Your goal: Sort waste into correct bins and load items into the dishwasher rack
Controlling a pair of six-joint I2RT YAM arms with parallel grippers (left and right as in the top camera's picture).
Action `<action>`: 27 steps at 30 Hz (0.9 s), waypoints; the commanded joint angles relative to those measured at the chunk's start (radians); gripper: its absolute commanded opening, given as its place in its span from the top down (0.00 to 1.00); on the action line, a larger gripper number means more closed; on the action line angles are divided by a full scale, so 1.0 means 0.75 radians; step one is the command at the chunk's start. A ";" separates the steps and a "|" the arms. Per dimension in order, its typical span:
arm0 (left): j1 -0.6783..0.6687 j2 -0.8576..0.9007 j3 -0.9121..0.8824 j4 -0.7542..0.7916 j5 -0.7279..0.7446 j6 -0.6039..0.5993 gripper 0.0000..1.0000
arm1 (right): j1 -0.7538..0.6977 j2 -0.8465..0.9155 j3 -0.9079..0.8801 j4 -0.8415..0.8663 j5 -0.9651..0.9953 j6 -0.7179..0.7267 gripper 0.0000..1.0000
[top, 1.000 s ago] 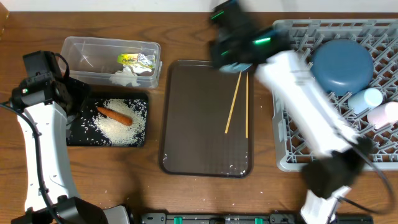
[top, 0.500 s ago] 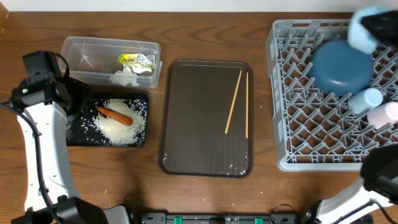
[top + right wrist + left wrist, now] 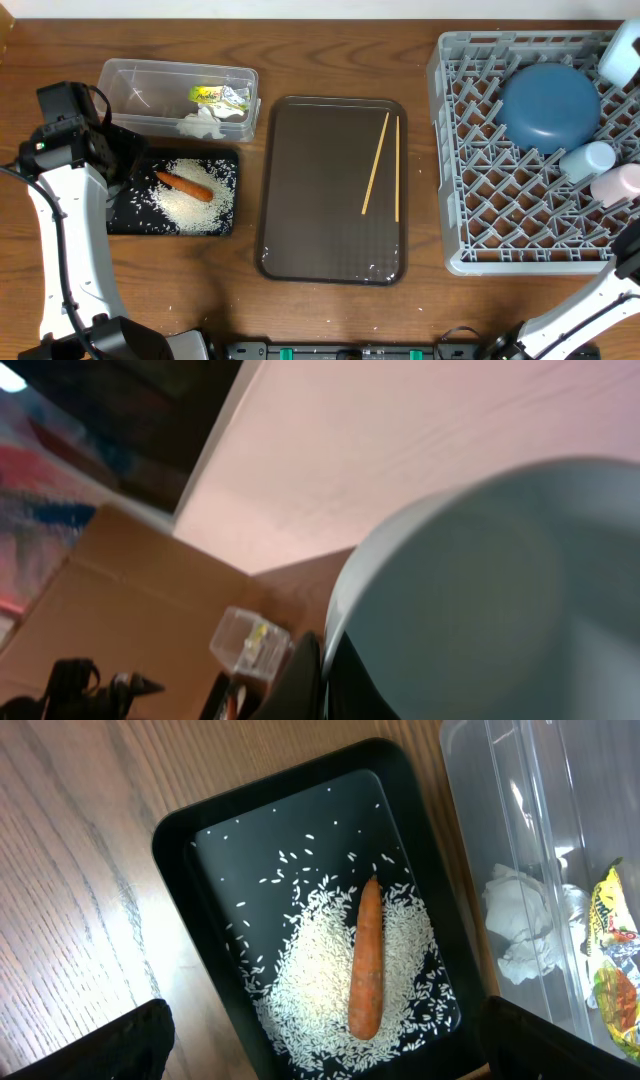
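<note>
Now off the brown tray (image 3: 310, 200), right hand (image 3: 318, 672) at rack (image 3: 500, 220) corner — clamped on light-blue cup (image 3: 622, 50), left hand (image 3: 335, 1042) gaping, empty.

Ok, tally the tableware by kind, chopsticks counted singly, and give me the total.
Bowls: 1, the dark-blue bowl
Cups: 3, the two light-blue cups and the pink cup
Chopsticks: 2
Total: 6
</note>
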 commanded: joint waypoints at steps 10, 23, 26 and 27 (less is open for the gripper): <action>0.006 0.010 0.002 -0.008 -0.016 0.003 0.02 | -0.079 0.160 0.001 0.247 0.039 0.381 0.99; 0.006 0.010 0.002 -0.008 -0.016 0.003 0.02 | -0.100 0.226 0.001 0.267 0.176 0.478 0.99; 0.006 0.010 0.002 -0.008 -0.016 0.003 0.02 | -0.097 0.226 0.001 0.274 0.195 0.480 0.99; 0.006 0.010 0.002 -0.008 -0.016 0.003 0.02 | -0.096 0.226 0.001 0.274 0.200 0.480 0.99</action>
